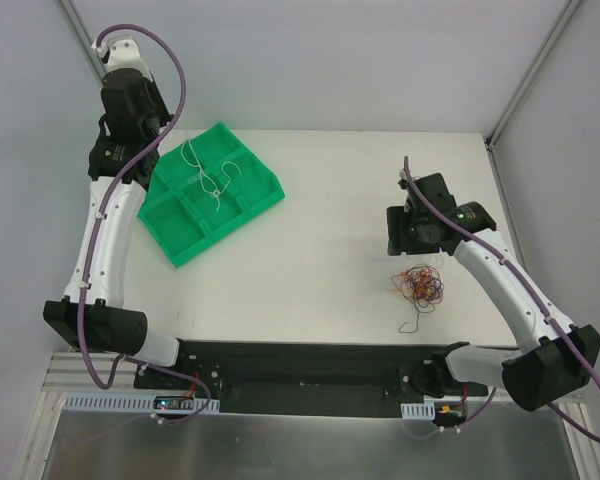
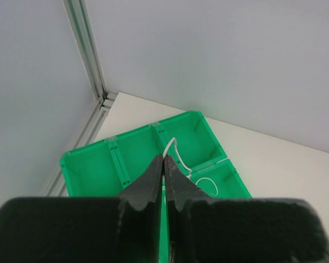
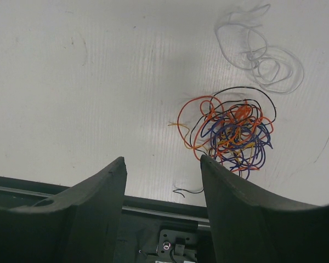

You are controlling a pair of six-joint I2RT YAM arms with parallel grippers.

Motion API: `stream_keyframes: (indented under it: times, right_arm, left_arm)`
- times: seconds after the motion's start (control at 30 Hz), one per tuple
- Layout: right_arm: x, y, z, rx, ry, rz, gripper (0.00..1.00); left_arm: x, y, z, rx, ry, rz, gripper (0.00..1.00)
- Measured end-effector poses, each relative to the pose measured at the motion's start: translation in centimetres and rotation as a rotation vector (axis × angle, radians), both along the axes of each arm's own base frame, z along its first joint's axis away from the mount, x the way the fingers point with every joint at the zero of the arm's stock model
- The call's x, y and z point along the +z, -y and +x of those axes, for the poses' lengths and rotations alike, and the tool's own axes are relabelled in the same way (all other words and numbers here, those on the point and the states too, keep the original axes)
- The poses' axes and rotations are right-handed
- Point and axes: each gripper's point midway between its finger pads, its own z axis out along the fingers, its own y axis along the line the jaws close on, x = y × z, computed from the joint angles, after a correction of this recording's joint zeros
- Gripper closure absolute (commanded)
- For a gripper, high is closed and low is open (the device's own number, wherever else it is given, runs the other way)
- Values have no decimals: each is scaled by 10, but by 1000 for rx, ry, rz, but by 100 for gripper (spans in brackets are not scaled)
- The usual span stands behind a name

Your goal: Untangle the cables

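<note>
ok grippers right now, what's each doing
left gripper: shut, unclear if pinching the white wire
right gripper: open, holding nothing

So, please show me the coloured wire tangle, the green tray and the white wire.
coloured wire tangle (image 3: pixel 230 131): right wrist view, centre of the clump.
green tray (image 1: pixel 183 230): top view, floor of a bare compartment.
white wire (image 2: pixel 173 142): left wrist view, its upper bend.

green tray (image 2: pixel 88 158): near part behind left hand (image 2: pixel 164 159) | cables (image 3: pixel 230 131): edge behind right hand (image 3: pixel 162 159)

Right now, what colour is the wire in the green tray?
White; the wire shows best in the top external view.
</note>
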Motion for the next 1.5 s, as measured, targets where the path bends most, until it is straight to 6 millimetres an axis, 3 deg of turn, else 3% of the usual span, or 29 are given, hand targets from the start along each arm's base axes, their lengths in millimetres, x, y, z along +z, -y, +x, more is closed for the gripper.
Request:
stream_keyframes:
  times: [0.37, 0.53, 0.63, 0.73, 0.87, 0.97, 1.07, 1.33, 1.5]
  right_arm:
    - [-5, 0, 1, 2, -20, -5, 41]
    - [-8, 0, 2, 4, -30, -10, 40]
    - [-8, 0, 2, 3, -29, -10, 41]
    - [-8, 1, 2, 0, -30, -10, 40]
    - [-8, 2, 2, -1, -30, -11, 40]
    - [-8, 3, 3, -5, -30, -12, 40]
    - [-7, 5, 2, -12, -27, -10, 40]
    - [-9, 11, -4, -26, -29, -10, 40]
    - [-9, 13, -4, -34, -29, -10, 40]
  left_arm:
    - [42, -12, -28, 53, 108, 1, 100]
    - [29, -21, -33, 93, 93, 4, 100]
    - [-5, -31, -27, 125, 23, 1, 100]
    - [-50, -34, -3, 122, -80, -14, 100]
    - [-129, -21, 39, 66, -250, -57, 100]
    - [-181, -8, 54, 9, -364, -90, 100]
    - [-210, 3, 53, -32, -437, -133, 100]
    - [-247, 23, 39, -76, -519, -234, 100]
    - [-293, 16, 7, 44, -643, -216, 100]
